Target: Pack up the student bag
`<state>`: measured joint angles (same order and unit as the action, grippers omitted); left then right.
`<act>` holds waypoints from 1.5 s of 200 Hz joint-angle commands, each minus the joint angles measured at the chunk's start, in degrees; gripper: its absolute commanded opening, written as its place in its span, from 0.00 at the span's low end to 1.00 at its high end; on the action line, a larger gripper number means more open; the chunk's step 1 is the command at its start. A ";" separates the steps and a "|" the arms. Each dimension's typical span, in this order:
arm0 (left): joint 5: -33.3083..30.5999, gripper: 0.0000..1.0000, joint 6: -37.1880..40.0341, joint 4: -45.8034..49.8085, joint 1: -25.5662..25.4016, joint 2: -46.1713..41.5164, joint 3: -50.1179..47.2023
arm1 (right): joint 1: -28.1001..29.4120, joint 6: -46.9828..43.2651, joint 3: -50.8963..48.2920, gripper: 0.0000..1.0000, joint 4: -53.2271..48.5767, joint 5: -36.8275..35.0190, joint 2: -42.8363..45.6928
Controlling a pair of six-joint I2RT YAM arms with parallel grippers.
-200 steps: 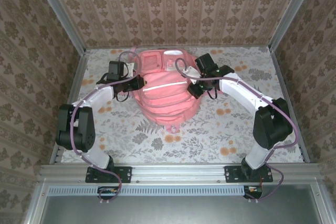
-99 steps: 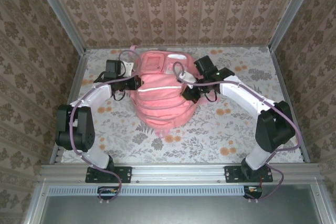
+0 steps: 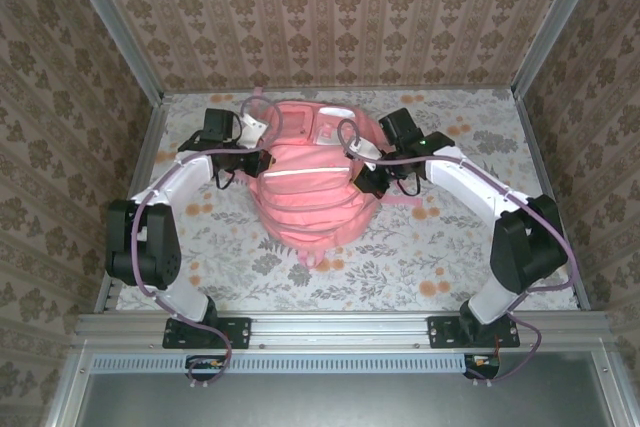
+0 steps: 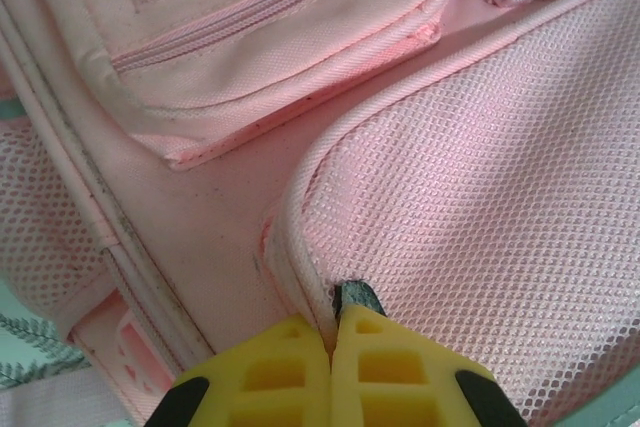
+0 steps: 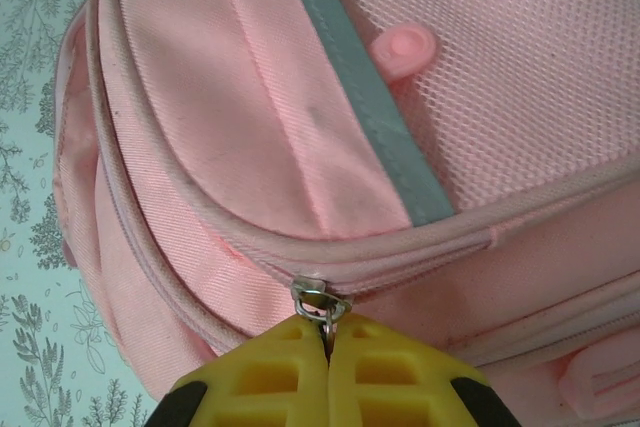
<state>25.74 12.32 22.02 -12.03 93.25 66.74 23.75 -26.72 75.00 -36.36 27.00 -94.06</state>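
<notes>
The student bag (image 3: 310, 192), a large salmon-pink backpack with a pale stripe, sits mid-table between both arms. My left gripper (image 3: 262, 159) is at its left side. In the left wrist view the left gripper (image 4: 333, 319) is shut on the piped edge of the bag's mesh front pocket (image 4: 470, 197). My right gripper (image 3: 362, 179) is at the bag's right side. In the right wrist view the right gripper (image 5: 328, 332) is shut on a metal zipper pull (image 5: 322, 302), below a grey stripe (image 5: 370, 117) on the bag (image 5: 230, 97).
The floral table (image 3: 430, 247) is boxed in by patterned walls at the back and sides, with metal posts in the corners. A pink strap (image 3: 405, 203) trails from the bag's right side. A metal rail (image 3: 340, 327) runs along the near edge.
Both grippers have stayed shut on the bag. The bag has shifted slightly toward the near edge and looks more bunched up, and the right arm has swung with it.
</notes>
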 commanded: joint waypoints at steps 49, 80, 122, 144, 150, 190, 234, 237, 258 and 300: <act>-0.17 0.00 11.15 -0.20 1.89 0.53 -1.42 | -5.25 3.64 8.74 0.12 -7.01 -3.12 -6.52; 2.32 0.00 11.03 -1.19 1.75 0.23 -1.79 | -5.25 6.36 9.78 0.15 -4.90 -4.16 -6.94; 1.69 0.19 4.79 -5.69 1.75 -1.94 -2.42 | -5.25 10.49 8.73 0.31 -3.47 -2.82 -6.03; 0.41 0.50 0.29 -6.98 1.75 -5.21 -2.43 | -5.60 13.68 5.71 0.48 -0.62 -4.13 -1.26; -0.51 0.57 -0.88 -7.37 1.79 -6.26 -2.46 | -5.82 15.02 4.77 0.54 0.66 -4.81 0.29; -7.80 0.77 -6.10 -7.50 2.22 -13.45 -3.37 | -9.14 24.26 -2.25 0.73 9.87 -13.77 10.35; -32.51 0.91 -15.83 -8.28 6.34 -17.80 -9.13 | -14.13 32.30 -15.33 0.92 23.53 -34.80 21.22; -33.13 0.92 -16.45 -8.45 6.83 -18.05 -9.74 | -14.46 32.57 -16.20 0.93 24.21 -35.84 21.68; -38.02 0.99 -19.47 -10.55 9.17 -20.04 -14.78 | -15.50 32.70 -22.98 0.99 31.00 -43.15 25.21; -47.53 1.00 -21.50 -23.64 10.21 -24.86 -28.40 | -16.01 26.94 -41.93 1.00 54.30 -45.66 30.57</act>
<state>-13.45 -5.28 7.46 -2.63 72.07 43.46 7.97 2.74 41.76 0.60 -13.21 -66.26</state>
